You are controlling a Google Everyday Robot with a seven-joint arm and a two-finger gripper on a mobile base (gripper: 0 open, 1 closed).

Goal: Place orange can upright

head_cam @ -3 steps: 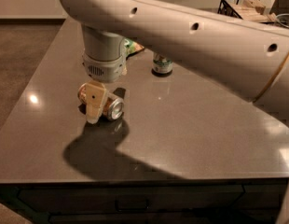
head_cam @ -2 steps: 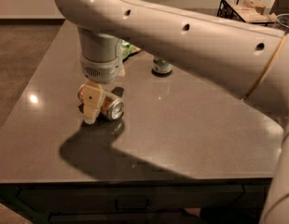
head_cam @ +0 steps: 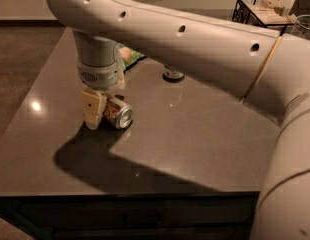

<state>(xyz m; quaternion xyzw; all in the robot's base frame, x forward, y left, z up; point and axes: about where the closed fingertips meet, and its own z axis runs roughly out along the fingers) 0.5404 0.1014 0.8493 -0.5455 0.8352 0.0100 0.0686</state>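
Observation:
The orange can (head_cam: pixel 119 115) lies on its side on the dark table (head_cam: pixel 195 134), left of the middle, with its silver end facing front right. My gripper (head_cam: pixel 106 113) comes straight down from the arm onto it. One cream finger (head_cam: pixel 92 108) stands against the can's left side with its tip near the tabletop. The other finger is mostly hidden behind the can. The gripper is still mostly open around the can's body.
A white-and-green can (head_cam: pixel 173 74) stands behind, half hidden by my arm. A green packet (head_cam: pixel 129 55) lies at the back beside the wrist. A black wire basket (head_cam: pixel 259 10) sits at the far right. The table's front edge is close to the camera.
The upper arm has shifted slightly to the left. The gripper has shifted slightly with it, and the can stays in the same spot on the table.

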